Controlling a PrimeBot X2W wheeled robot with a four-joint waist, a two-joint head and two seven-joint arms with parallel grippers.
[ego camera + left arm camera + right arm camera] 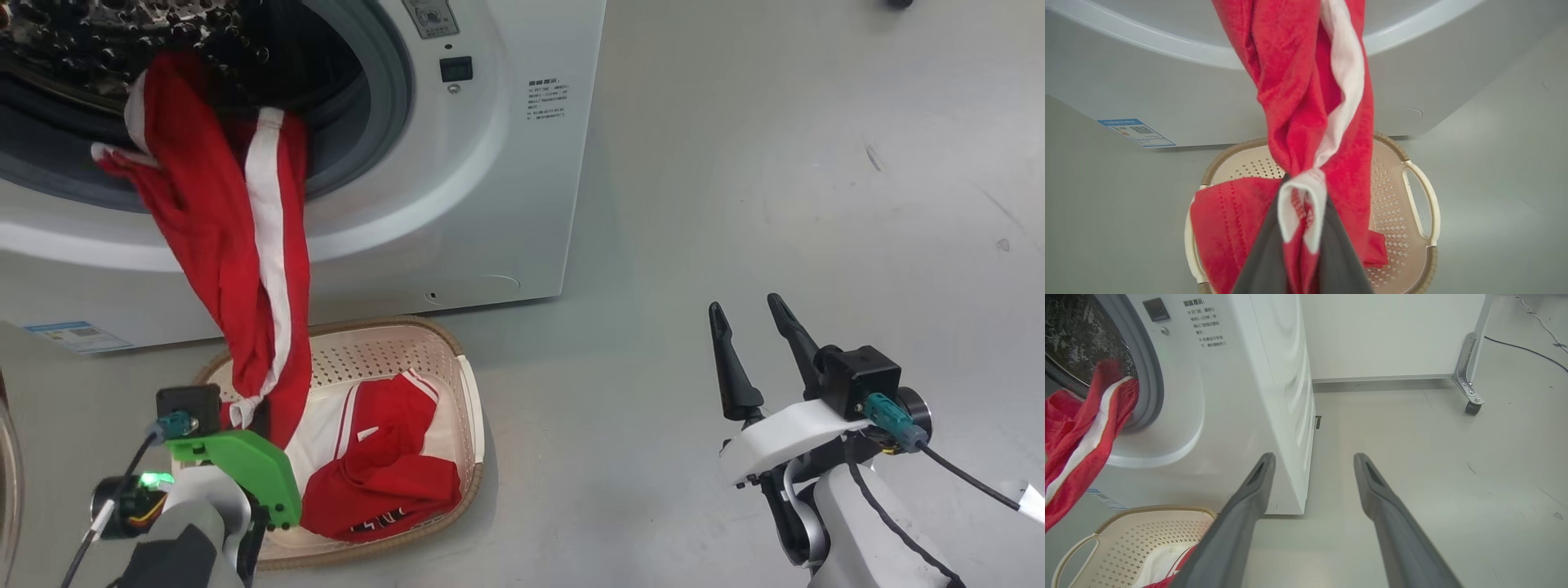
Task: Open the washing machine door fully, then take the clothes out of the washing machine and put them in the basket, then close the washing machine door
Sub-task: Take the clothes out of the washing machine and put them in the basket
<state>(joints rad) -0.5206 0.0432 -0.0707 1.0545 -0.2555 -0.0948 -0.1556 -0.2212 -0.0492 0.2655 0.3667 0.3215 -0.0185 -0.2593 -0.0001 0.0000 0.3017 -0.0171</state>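
The left tool [1303, 192] is pinched shut on the white-trimmed lower end of a long red garment [237, 245]. The cloth stretches up from it to the open mouth of the washing machine [490, 163], with its top end draped over the lower edge of the opening. The pinched end hangs directly above the basket [392, 335], which sits on the floor [735, 163] just in front of the machine with a second red garment [384, 474] crumpled inside. The right tool [744, 304] hovers well off to the right above the floor, its fingers spread wide and holding nothing.
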